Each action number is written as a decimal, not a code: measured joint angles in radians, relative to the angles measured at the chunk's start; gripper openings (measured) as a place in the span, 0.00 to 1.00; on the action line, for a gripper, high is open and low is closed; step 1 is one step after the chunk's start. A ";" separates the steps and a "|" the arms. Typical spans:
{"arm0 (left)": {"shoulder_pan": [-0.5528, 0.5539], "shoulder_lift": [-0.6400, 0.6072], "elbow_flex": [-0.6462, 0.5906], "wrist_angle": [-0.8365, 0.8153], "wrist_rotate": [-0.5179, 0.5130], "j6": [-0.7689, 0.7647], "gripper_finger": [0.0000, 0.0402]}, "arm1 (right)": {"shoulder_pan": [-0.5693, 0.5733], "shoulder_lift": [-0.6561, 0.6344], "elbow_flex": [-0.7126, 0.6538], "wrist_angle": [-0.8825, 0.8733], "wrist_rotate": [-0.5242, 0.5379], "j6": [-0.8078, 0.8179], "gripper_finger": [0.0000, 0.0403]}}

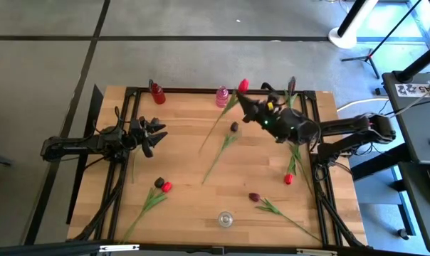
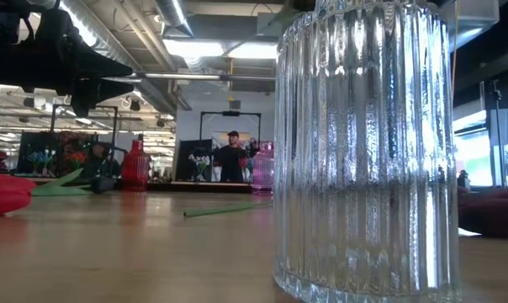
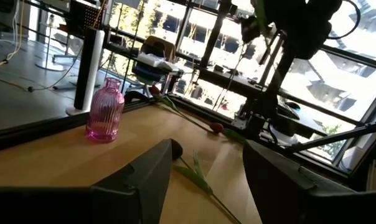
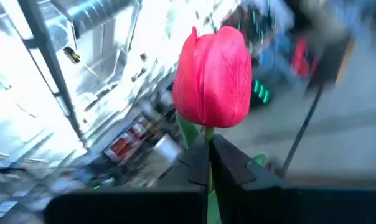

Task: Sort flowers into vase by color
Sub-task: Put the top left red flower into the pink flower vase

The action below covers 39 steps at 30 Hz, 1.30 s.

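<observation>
My right gripper (image 1: pixel 248 104) is over the table's far middle, shut on a bright red tulip (image 4: pixel 213 74), whose head (image 1: pixel 243 86) is beside the pink vase (image 1: pixel 222 96). Its green stem (image 1: pixel 216 128) runs toward the table's near left. My left gripper (image 1: pixel 155 135) is open and empty at the table's left, and its fingers frame the left wrist view (image 3: pixel 206 180). A red vase (image 1: pixel 157 93) stands at the far edge. A clear ribbed vase (image 1: pixel 226 219) stands at the near edge. Other tulips lie flat on the table. My right gripper pinches the tulip's stem just below the head (image 4: pixel 208 146) between its two fingertips (image 4: pixel 197 163). The fingers lie across the stem. The head stands beyond the fingertips, clear of the table. Whether the stem's far end rests on the table, I cannot tell.
A near-black tulip (image 1: pixel 234 126) lies mid-table and also shows in the left wrist view (image 3: pixel 175 149). A dark and a red tulip (image 1: pixel 162 186) lie near left, a maroon one (image 1: pixel 254 197) near right, a red one (image 1: pixel 288 178) at right, and a dark one (image 1: pixel 292 84) at the far right. A person (image 2: pixel 231 156) stands beyond the table.
</observation>
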State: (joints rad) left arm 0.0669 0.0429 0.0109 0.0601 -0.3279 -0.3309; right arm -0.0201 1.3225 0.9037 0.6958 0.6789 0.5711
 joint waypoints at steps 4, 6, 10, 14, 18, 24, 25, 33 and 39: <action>0.000 0.000 0.000 0.000 0.000 0.000 0.49 | -0.051 0.010 0.049 -0.002 -0.020 -0.254 0.01; 0.000 0.000 0.000 0.000 0.000 0.000 0.49 | -0.091 0.011 0.077 -0.005 -0.030 -0.359 0.01; 0.000 0.000 0.000 0.000 0.000 0.000 0.49 | -0.200 0.040 0.150 -0.005 -0.088 -0.495 0.01; 0.000 0.000 0.000 0.000 0.000 0.000 0.49 | -0.323 0.089 0.197 -0.002 -0.199 -0.563 0.01; 0.000 0.000 0.000 0.000 0.000 0.000 0.49 | -0.413 0.136 0.204 -0.006 -0.280 -0.553 0.01; 0.000 0.000 0.000 0.000 0.000 0.000 0.49 | -0.478 0.192 0.204 0.047 -0.332 -0.570 0.01; 0.000 0.000 0.000 0.000 0.000 0.000 0.49 | -0.484 0.201 0.204 0.054 -0.332 -0.573 0.01; 0.000 0.000 0.000 0.000 0.000 0.000 0.49 | -0.484 0.279 0.203 0.056 -0.335 -0.580 0.01; 0.000 0.000 0.000 0.000 0.000 0.000 0.49 | -0.484 0.284 0.203 -0.107 -0.345 -0.576 0.03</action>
State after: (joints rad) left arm 0.0666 0.0431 0.0107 0.0601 -0.3279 -0.3309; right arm -0.5037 1.6070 1.1069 0.5892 0.3342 -0.0048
